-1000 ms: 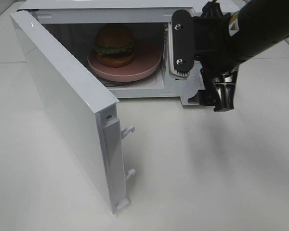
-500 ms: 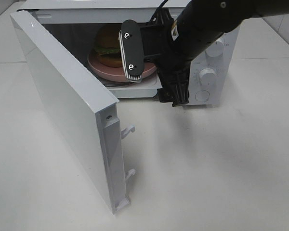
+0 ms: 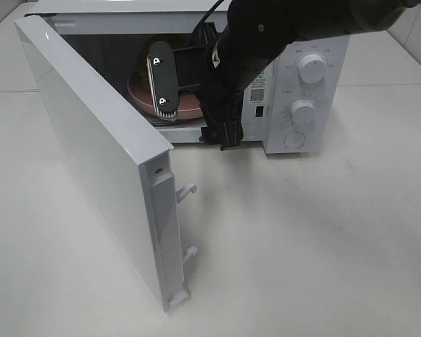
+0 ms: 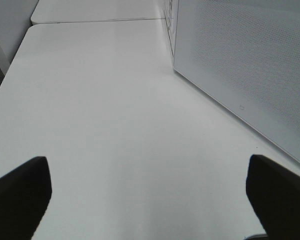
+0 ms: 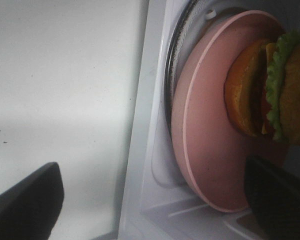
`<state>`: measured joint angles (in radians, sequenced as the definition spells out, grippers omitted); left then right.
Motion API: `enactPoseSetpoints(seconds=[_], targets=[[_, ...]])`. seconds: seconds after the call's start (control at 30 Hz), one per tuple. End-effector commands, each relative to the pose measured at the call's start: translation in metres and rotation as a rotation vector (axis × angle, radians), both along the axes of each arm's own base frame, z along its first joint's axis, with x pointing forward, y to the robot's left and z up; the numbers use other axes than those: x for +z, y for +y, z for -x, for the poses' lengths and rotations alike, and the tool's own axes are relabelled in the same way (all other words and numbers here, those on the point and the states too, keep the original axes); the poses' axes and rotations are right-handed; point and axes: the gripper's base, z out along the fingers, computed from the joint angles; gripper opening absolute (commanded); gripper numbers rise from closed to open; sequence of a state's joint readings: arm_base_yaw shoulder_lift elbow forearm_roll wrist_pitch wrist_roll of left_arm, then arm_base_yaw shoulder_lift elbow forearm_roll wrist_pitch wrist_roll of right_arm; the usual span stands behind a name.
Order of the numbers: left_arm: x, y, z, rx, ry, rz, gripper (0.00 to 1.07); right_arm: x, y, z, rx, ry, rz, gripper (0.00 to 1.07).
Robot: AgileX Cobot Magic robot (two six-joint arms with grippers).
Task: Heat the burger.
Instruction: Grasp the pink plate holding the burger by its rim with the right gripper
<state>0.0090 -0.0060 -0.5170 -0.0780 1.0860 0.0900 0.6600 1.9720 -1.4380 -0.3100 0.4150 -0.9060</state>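
The burger (image 5: 275, 85), with a golden-brown bun and green lettuce, sits on a round pink plate (image 5: 210, 145) inside the open microwave (image 3: 302, 84). In the exterior high view my right gripper (image 3: 196, 126) hangs in front of the cavity opening and hides the burger; only parts of the plate (image 3: 189, 105) show. The right gripper (image 5: 150, 200) is open and empty, just outside the front of the plate. My left gripper (image 4: 150, 200) is open and empty over bare table beside the microwave door; it does not show in the exterior high view.
The white microwave door (image 3: 91, 154) stands swung wide open toward the front left, latch hooks (image 3: 187, 189) sticking out. Its outer face fills the right of the left wrist view (image 4: 250, 65). Two knobs (image 3: 312, 67) sit on the control panel. White table (image 3: 302, 246) lies all around.
My right arm has swung left, from in front of the control panel to in front of the cavity opening, and now covers the burger. Door, plate and burger have not moved.
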Motion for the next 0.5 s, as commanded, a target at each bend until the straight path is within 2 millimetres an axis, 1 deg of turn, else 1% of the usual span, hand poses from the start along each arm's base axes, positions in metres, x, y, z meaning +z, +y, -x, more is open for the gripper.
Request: enactPoseSetpoints(seconds=[0.03,0.17,0.23,0.5], targets=[[0.001,0.000,0.002,0.001,-0.029,0.003,0.98,-0.004,0.009,-0.010,-0.001,-0.013,-0.017,0.94],[0.001,0.000,0.002,0.001,-0.029,0.003,0.98,-0.012,0.014,-0.017,-0.003,-0.009,-0.017,0.93],[0.001,0.000,0.002,0.001,-0.029,0.003,0.98,-0.019,0.017,-0.024,-0.007,-0.007,-0.015,0.93],[0.001,0.000,0.002,0.005,-0.029,-0.003,0.98,-0.032,0.028,-0.039,-0.008,-0.013,-0.021,0.93]])
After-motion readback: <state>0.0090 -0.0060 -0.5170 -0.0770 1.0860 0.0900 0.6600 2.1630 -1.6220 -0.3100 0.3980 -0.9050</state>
